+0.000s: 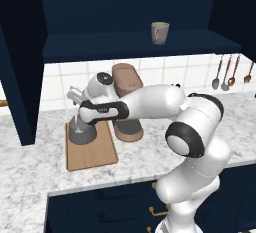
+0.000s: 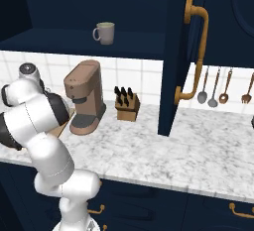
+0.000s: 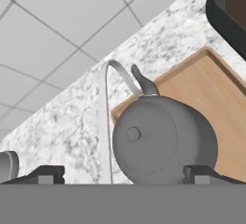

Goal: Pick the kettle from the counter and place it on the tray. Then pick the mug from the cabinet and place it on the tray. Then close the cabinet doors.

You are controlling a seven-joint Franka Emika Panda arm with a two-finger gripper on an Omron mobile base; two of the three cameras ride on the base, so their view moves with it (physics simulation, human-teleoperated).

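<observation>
**Kettle set on tray; mug next**

- Tray (image 1: 95,153): wooden board flat on the counter (image 1: 150,152). Landmark for all entries below.
- Kettle (image 3: 163,141): upright on the tray's far end, spout (image 3: 142,81) toward the tiled wall, thin arched handle (image 3: 108,103) up.
- Gripper (image 3: 124,174): just above the kettle, jaws spread wide, one fingertip (image 3: 45,174) to each side of the handle. Nothing held; judged to have let the kettle go.
- Coffee machine (image 1: 127,102): on the counter, just beside the tray's right edge.
- Knife block (image 2: 126,105): on the counter, beyond the coffee machine from the tray.
- Mug (image 1: 160,32): upright on the cabinet shelf (image 1: 125,47), above and to the right of the tray, handle turned left in the right base view.
- Cabinet door (image 2: 186,51): standing open, brass handle (image 2: 195,51) facing right, well to the right of the tray.

Handling note (judgement): lift the hand straight up off the kettle before swinging, so the fingers clear the arched handle and do not drag it. Pass over the coffee machine, not through it. Approach the mug level with the shelf, jaws wide, closing across its body away from the side handle.
</observation>
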